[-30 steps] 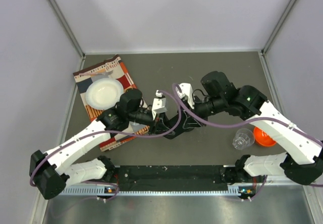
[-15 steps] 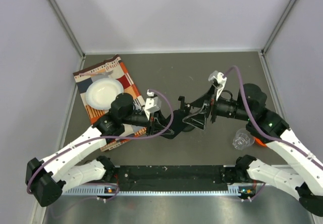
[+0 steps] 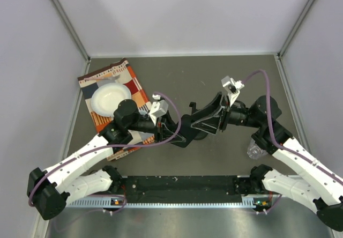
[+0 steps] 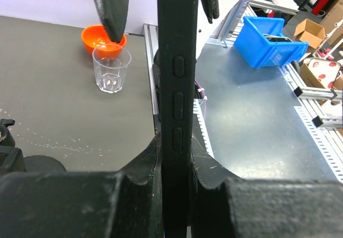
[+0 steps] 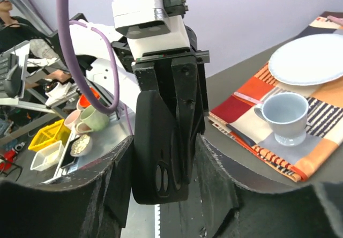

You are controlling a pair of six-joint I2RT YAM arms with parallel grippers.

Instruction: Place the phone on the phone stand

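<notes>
The phone (image 4: 175, 88), a thin black slab, stands on edge, its side buttons facing the left wrist camera. My left gripper (image 4: 174, 160) is shut on it; both fingers press its faces. In the right wrist view the phone's (image 5: 161, 152) other end, with two camera lenses, sits between the spread jaws of my right gripper (image 5: 166, 168), with a gap at the right finger. In the top view the left gripper (image 3: 172, 126) and right gripper (image 3: 207, 121) meet at the phone (image 3: 187, 129) mid-table. The phone stand's bracket (image 3: 191, 107) shows just behind them; its base is partly hidden.
An orange-checked cloth (image 3: 134, 82) at the back left carries a white plate (image 3: 110, 98) and a grey cup (image 5: 284, 114). A clear glass (image 4: 111, 68) and an orange bowl (image 4: 103, 36) stand at the right, the glass (image 3: 256, 151) partly under my right arm.
My right gripper has risen and now straddles the phone's end with its jaws spread. My left gripper has kept hold of the phone and shifted slightly.
</notes>
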